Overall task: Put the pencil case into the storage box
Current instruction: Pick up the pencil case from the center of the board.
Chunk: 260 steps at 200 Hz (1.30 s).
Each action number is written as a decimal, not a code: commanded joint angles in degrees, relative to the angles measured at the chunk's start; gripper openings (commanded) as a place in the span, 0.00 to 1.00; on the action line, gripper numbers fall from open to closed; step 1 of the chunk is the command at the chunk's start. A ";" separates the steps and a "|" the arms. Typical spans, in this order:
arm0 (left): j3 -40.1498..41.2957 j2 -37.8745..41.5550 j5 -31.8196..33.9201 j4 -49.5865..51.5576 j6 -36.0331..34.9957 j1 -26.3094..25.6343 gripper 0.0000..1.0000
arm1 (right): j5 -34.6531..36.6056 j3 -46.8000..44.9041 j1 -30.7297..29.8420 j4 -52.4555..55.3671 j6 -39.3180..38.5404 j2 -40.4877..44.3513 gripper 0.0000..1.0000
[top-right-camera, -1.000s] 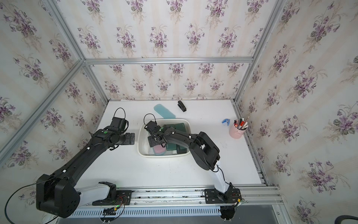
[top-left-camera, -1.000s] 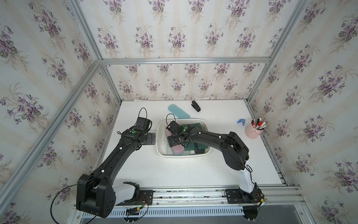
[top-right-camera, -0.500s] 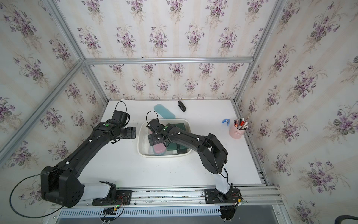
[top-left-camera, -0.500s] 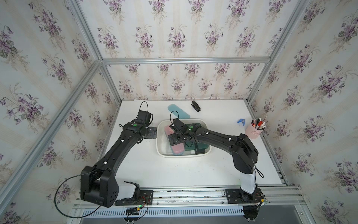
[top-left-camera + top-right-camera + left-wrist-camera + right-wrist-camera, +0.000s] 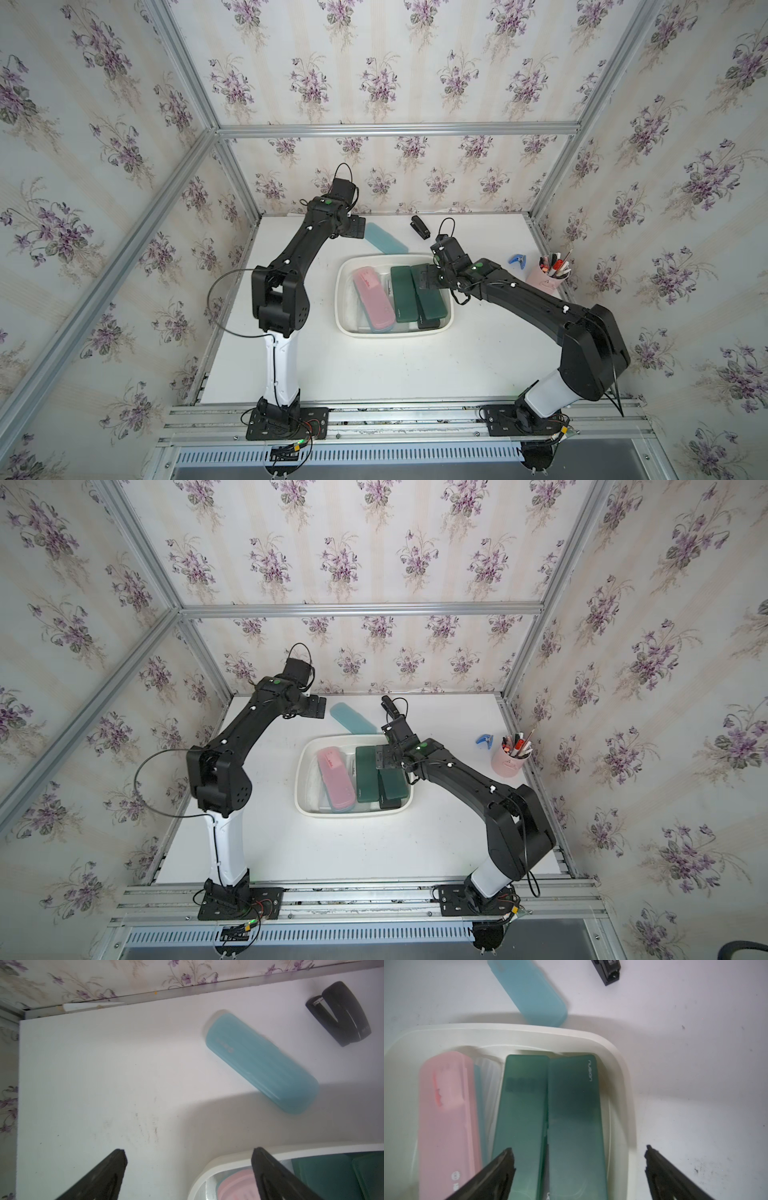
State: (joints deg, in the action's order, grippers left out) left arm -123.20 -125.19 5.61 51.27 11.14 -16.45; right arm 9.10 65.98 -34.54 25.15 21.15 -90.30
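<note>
A light blue pencil case point(image 5: 385, 238) point(image 5: 353, 718) point(image 5: 261, 1061) point(image 5: 527, 991) lies slantwise on the white table, just behind the storage box point(image 5: 338, 299) point(image 5: 297, 779) point(image 5: 228, 1157) point(image 5: 618, 1057). In the box lie a pink case point(image 5: 373, 300) point(image 5: 446, 1109) and two dark green cases point(image 5: 403, 295) point(image 5: 571, 1115) side by side. My left gripper point(image 5: 356, 227) point(image 5: 313, 707) point(image 5: 188, 1153) hangs open beside the blue case's far end, nothing between its fingers. Over the box's right side my right gripper point(image 5: 428, 277) point(image 5: 384, 757) point(image 5: 578, 1151) is open above the green cases, holding nothing.
A black stapler point(image 5: 420, 227) point(image 5: 340, 1014) sits at the back of the table. A blue clip point(image 5: 518, 260) point(image 5: 485, 740) and a pink pen cup point(image 5: 548, 276) point(image 5: 508, 760) stand at the right edge. Walls enclose the table at the back and on both sides.
The right gripper has opened wider and moved from the box's left part to its right part. The left gripper has moved from beside the box back toward the blue case.
</note>
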 commanded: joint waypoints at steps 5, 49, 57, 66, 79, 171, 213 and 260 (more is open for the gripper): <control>-10.36 -8.93 -1.43 3.67 1.02 -1.85 0.99 | -3.78 -2.49 2.87 -4.65 -4.21 0.14 1.00; -20.99 -20.06 -0.54 3.50 6.23 -4.07 0.99 | -3.85 -2.56 5.51 -6.20 -7.37 -2.84 1.00; -21.63 -21.10 -0.46 2.94 8.08 -4.21 0.99 | -4.74 -2.91 6.04 -7.14 -7.59 -3.12 1.00; -21.52 -21.96 -1.03 1.84 9.71 -4.41 0.99 | -5.34 -3.03 6.67 -8.11 -7.95 -3.72 1.00; -21.47 -23.21 -1.85 0.74 11.99 -4.64 0.99 | -5.57 -2.15 7.72 -9.08 -9.00 -4.75 1.00; -11.87 -20.21 -1.79 -2.75 17.52 -4.22 0.99 | -15.11 33.20 12.85 -10.01 -27.93 -27.78 1.00; 4.48 -10.53 -0.53 -5.24 16.02 -2.86 0.99 | -24.62 54.53 12.85 -4.77 -36.53 -45.74 1.00; 18.11 3.20 0.89 -8.73 13.78 0.50 0.99 | -34.64 66.02 12.28 -3.01 -42.31 -56.04 1.00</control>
State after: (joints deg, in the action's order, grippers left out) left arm -107.37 -126.04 5.02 44.29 27.33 -17.10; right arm -18.41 127.68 -21.74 20.05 -15.88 -142.65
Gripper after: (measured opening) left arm 0.989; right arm 0.996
